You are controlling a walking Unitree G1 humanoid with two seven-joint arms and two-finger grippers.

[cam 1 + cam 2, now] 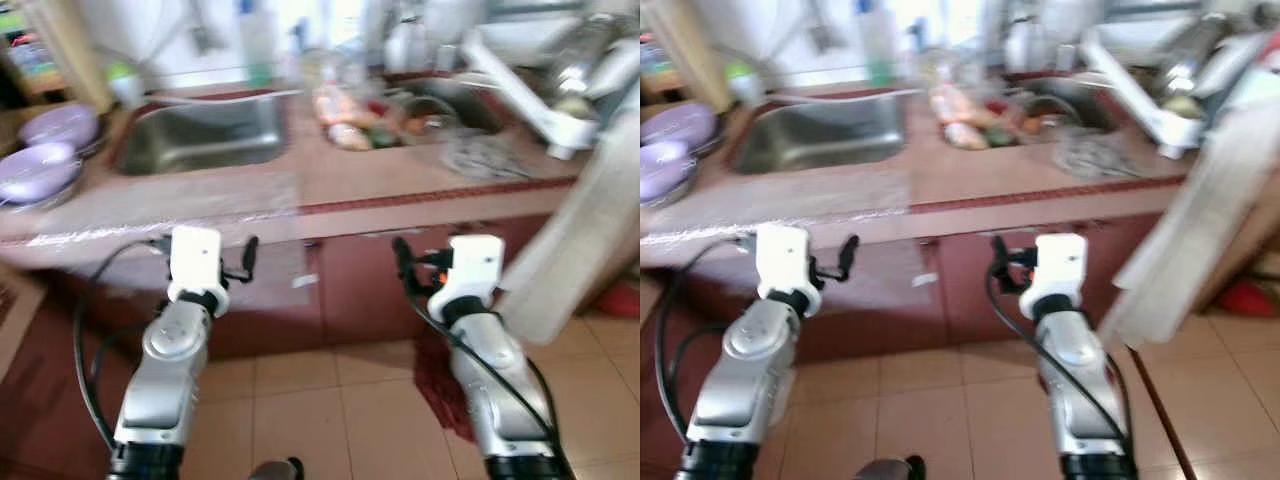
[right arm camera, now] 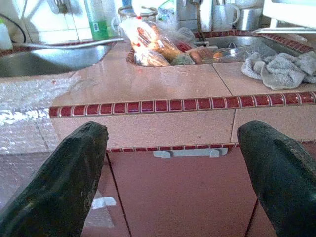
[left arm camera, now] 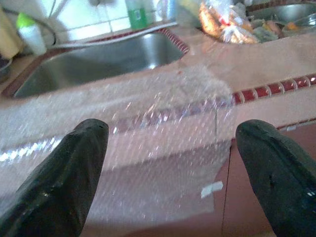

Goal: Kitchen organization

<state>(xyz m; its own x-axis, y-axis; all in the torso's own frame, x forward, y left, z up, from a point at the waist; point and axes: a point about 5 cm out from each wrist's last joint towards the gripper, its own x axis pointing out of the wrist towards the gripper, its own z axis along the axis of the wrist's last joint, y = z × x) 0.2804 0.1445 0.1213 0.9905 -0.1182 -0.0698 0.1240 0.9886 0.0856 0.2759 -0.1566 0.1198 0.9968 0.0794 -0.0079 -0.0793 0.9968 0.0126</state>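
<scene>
The work area is a pink tiled countertop (image 2: 163,81) with a band of red edge tiles. A clear bag of packaged food (image 2: 150,44) lies to the right of the steel sink (image 1: 205,130) on the robot's left, in the left side of a second basin (image 2: 256,42). A crumpled grey cloth (image 2: 279,66) rests on the counter beside that second basin. A green bottle (image 2: 96,19) stands at the back wall. Purple bowls (image 1: 45,155) sit at the far left end of the counter. A sheet of bubble wrap (image 3: 163,148) hangs over the counter edge below the sink and down the cabinet front.

Judgement: the step in hand is the approach; nothing is grasped yet. To do it well, the robot should close on the counter squarely, pick one item, probably the bag or the cloth, and keep the nearer arm above the counter edge when reaching, keeping clear of the bubble wrap.

The left gripper (image 3: 168,168) is held forward, just above counter level, facing the bubble wrap; its fingers are spread wide and hold nothing. The right gripper (image 2: 173,173) is likewise forward and low, facing the cabinet door under the red trim, fingers wide apart and empty. The head views are blurred.
</scene>
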